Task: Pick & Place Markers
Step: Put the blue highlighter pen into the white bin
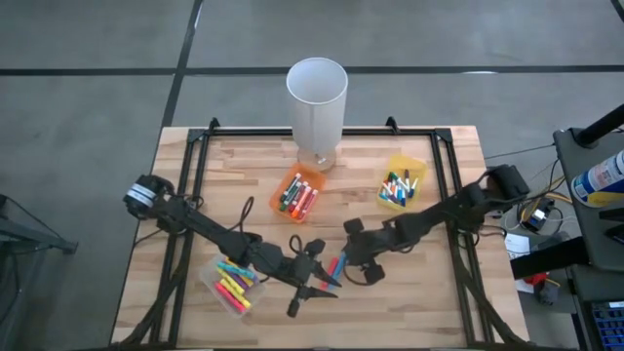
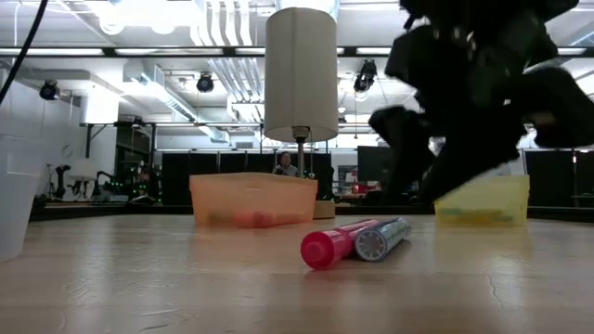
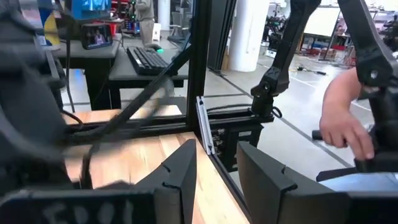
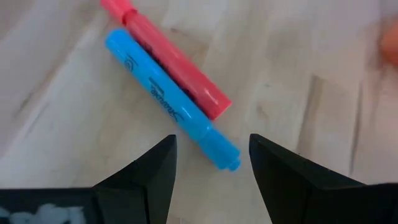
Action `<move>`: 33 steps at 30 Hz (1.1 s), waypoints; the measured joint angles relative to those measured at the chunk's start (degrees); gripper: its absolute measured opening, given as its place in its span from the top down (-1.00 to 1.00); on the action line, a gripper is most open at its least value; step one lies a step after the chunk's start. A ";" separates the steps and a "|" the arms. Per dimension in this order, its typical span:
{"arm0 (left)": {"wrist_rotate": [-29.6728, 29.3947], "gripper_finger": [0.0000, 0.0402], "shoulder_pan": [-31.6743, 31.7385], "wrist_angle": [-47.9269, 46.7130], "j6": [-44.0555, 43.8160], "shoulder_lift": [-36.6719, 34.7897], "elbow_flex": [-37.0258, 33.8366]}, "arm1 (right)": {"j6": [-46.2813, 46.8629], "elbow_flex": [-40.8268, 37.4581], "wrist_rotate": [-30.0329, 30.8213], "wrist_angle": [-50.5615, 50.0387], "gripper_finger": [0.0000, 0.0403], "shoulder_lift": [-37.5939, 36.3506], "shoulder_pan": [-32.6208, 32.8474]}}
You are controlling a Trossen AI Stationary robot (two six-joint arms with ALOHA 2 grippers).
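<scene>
**Markers: two loose on the desk, right hand released above them**

Markers fill three bins on my wooden desk (image 1: 429, 292); ahead stands the white cylinder (image 1: 317, 112). My left arm reaches in beside the clear bin (image 1: 232, 285), its left hand (image 1: 310, 291) released and empty. My right hand (image 4: 211, 168) hangs spread over the loose pair, grasping nothing. Orange bin (image 1: 295, 196) and yellow bin (image 1: 403, 185) sit nearer the cylinder. The pink marker (image 4: 168, 62) and blue marker (image 4: 171, 99) lie touching, side by side, mid-desk
</scene>
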 joint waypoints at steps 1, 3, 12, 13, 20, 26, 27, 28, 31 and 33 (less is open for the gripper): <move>0.00 0.45 0.00 0.05 -0.10 -0.15 0.00 | -0.01 0.10 -0.01 -0.10 0.04 0.88 0.04; -0.02 0.45 0.00 -0.32 -0.12 -0.55 0.00 | -0.02 0.57 -0.03 0.13 0.04 2.45 0.05; -0.02 0.45 0.00 -1.36 -0.28 -0.71 0.01 | 0.32 3.62 -2.93 1.65 0.04 9.91 0.05; -0.04 0.45 0.00 -1.52 -0.39 -0.71 0.00 | 0.91 3.93 -3.31 1.79 0.04 10.51 0.12; -0.03 0.45 0.00 -3.34 -0.43 -0.71 0.01 | 6.80 4.27 -5.17 1.52 0.34 10.38 0.15; -0.33 0.45 0.04 -4.66 -0.43 -0.71 0.02 | 9.16 4.05 -7.98 0.47 0.75 8.99 0.22; -0.39 0.45 0.04 -4.63 -0.43 -0.71 0.02 | 9.30 4.05 -8.22 0.36 0.75 8.93 0.26; -0.44 0.45 0.02 -4.64 -0.43 -0.71 0.02 | 9.44 4.05 -8.60 0.20 0.75 8.74 0.32; -0.50 0.45 0.00 -4.71 -0.41 -0.71 0.02 | 11.57 4.03 -9.49 -0.92 0.75 8.25 0.31; -0.50 0.45 0.04 -4.98 -0.41 -0.71 0.02 | 13.41 3.97 -9.46 -2.54 0.75 7.42 0.62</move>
